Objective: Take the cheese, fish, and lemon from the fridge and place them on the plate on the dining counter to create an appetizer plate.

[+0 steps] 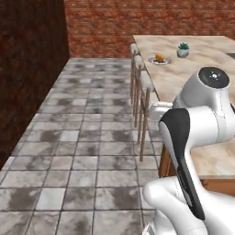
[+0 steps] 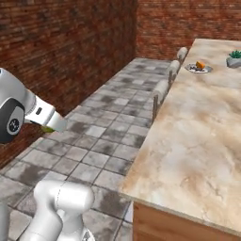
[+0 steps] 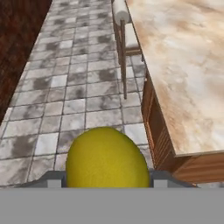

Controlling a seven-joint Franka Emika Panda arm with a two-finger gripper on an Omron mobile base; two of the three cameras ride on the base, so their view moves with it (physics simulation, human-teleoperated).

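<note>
A: Between the end effector's (image 3: 105, 183) two tips, right up against the hand camera, sits the lemon (image 3: 107, 158). The tips stand on either side of it and it fills the gap between them, so the end effector grips the lemon

B: And in the base views?

A: From the right base view a sliver of yellow-green shows under the white hand, low at the left, over the floor (image 2: 101, 141). The jaws themselves I cannot make out there

B: Where is the plate?

A: Far down the desk (image 1: 183, 73), near its stool-side edge. In the left base view the plate (image 1: 159, 60) lies well ahead of the arm, with the plant pot (image 1: 183, 50) just beyond it to the right. In the right base view the plate (image 2: 198, 68) is at the upper right and the pot (image 2: 234, 59) is further right of it

B: Anything on the plate?

A: The cheese (image 2: 201, 64), a small orange wedge, rests on it. Something dark lies beside the wedge, too small to tell what it is

B: How does the lemon stand to the desk?

A: It is held off the desk's near end, over the grey tiled floor. In the hand view the desk (image 3: 183, 65) runs along the right, with its wooden side below the stone top, and the stools (image 3: 124, 30) line its left edge. The plate is well apart from the lemon

B: And to the left?

A: A brick wall (image 1: 32, 64) lines the floor on that side
</note>
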